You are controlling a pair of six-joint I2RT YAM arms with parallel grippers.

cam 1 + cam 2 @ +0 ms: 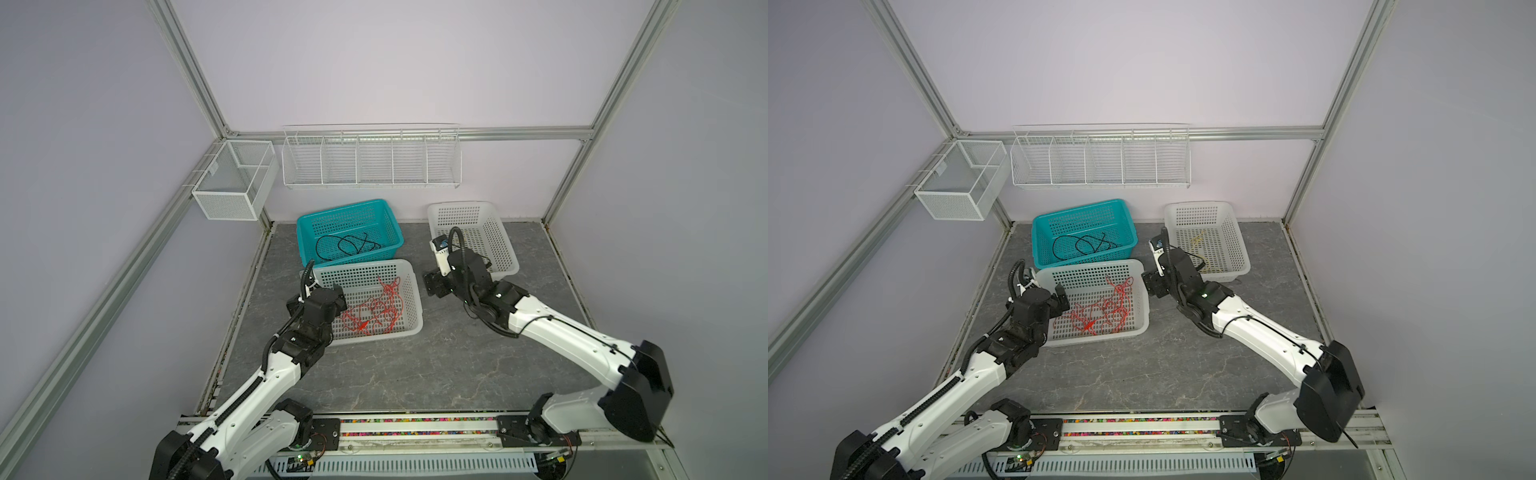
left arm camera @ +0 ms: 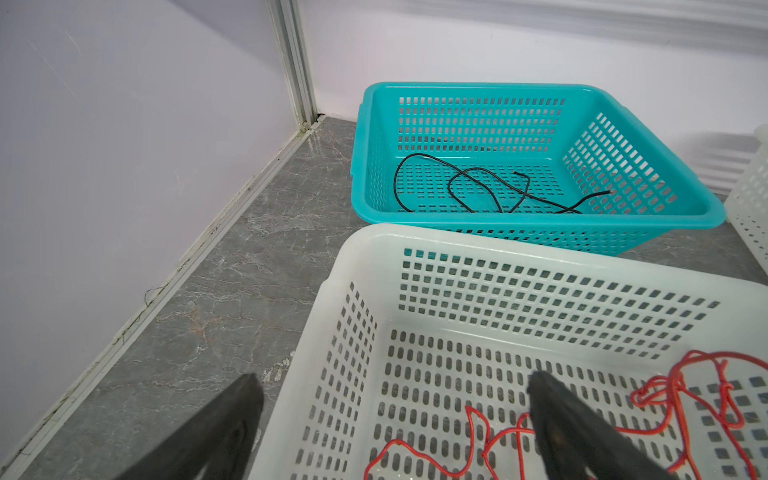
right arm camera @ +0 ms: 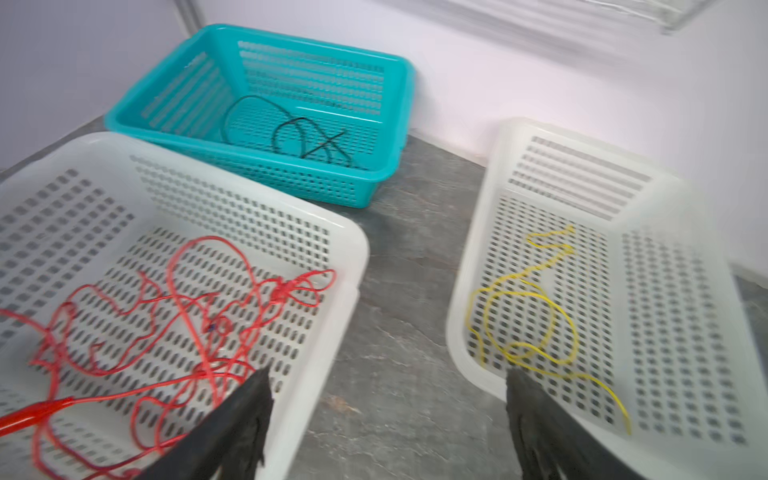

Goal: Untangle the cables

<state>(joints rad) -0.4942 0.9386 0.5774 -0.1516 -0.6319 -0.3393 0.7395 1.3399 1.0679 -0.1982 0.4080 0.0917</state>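
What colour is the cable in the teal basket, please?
Black cable, sharpest in the left wrist view.

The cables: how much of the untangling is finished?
Done: a black cable lies alone in the teal basket, a yellow cable in the far white basket. In hand: nothing; left hand and right hand are open. Left: the red cables, knotted in the near white basket.

three baskets [image 1: 343,205], two wire racks [image 1: 370,166], two arms [image 1: 266,386], one yellow cable [image 3: 519,293].

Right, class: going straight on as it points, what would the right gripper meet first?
Probably the bare table between the red-cable basket and the yellow-cable basket; the open right gripper points into that gap. Depth is unclear.
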